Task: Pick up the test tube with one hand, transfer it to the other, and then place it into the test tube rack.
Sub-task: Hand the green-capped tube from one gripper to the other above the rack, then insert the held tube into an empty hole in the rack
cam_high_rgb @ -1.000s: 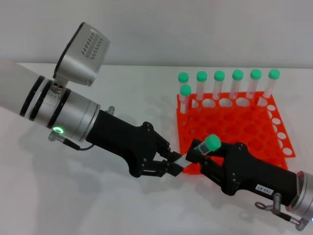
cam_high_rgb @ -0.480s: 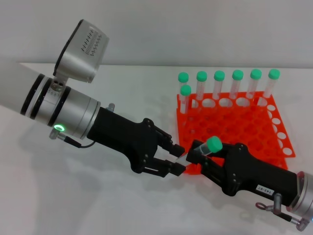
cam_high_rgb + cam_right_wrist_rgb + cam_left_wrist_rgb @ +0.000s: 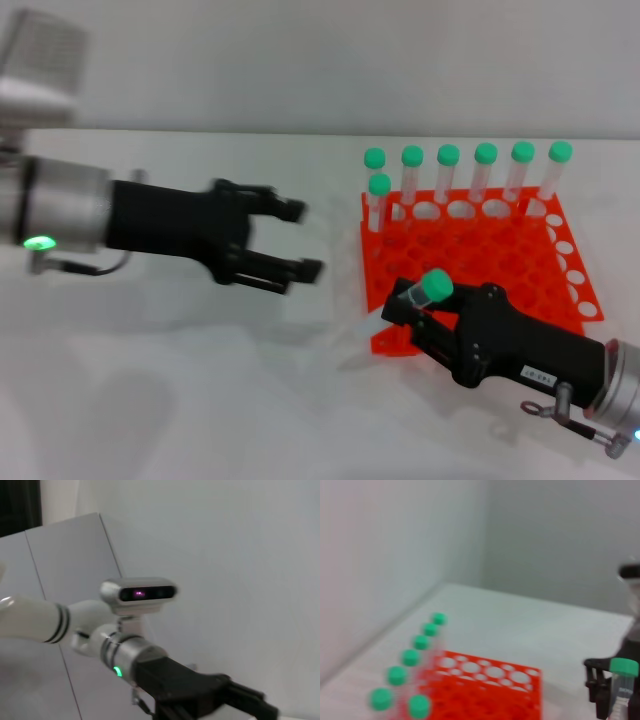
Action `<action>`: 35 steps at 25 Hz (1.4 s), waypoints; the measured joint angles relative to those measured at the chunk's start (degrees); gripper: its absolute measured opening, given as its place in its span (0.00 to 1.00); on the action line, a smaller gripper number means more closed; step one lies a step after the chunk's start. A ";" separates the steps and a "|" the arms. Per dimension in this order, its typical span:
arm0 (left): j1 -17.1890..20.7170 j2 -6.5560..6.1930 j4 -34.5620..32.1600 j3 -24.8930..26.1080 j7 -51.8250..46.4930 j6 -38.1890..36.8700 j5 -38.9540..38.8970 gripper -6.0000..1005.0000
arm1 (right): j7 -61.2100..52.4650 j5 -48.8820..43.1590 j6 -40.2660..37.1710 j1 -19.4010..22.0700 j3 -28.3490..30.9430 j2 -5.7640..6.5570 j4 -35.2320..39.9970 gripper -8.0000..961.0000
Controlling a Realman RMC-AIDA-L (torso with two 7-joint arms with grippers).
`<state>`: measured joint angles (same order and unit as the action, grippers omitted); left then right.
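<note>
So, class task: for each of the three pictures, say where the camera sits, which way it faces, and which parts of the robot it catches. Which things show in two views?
Head view: on the robot's head, facing forward and down at the white table; shows the left gripper, open, and the right gripper holding the test tube beside the test tube rack.
Left wrist view: on the left wrist, facing the rack and the right gripper's tube.
Right wrist view: on the right wrist, facing the left arm.
Shared: rack and held tube, in the head and left wrist views.
</note>
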<state>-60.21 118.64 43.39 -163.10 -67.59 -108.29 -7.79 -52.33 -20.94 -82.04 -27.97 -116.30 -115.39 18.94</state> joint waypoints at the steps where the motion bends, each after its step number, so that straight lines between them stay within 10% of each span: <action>1: 1.53 0.01 1.29 -0.01 -0.01 -0.87 -2.24 0.63 | 0.07 0.02 0.40 -0.26 0.07 0.05 -0.01 0.22; 7: 15.04 0.22 4.90 -0.03 1.33 -2.79 -18.21 0.88 | 0.70 0.15 2.26 -2.94 1.23 0.50 -0.27 0.22; 19: 42.14 0.47 -12.52 0.05 18.54 3.46 -43.52 0.89 | 1.08 -0.24 8.49 -6.99 6.51 5.01 0.15 0.22; 35: 47.40 0.46 -26.32 0.07 27.07 9.68 -44.44 0.89 | 2.57 -11.97 22.18 -10.73 16.40 4.56 1.13 0.22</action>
<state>-12.81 119.09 17.07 -163.03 -40.51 -98.61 -52.22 -49.76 -32.91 -59.87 -38.71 -99.89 -110.82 20.07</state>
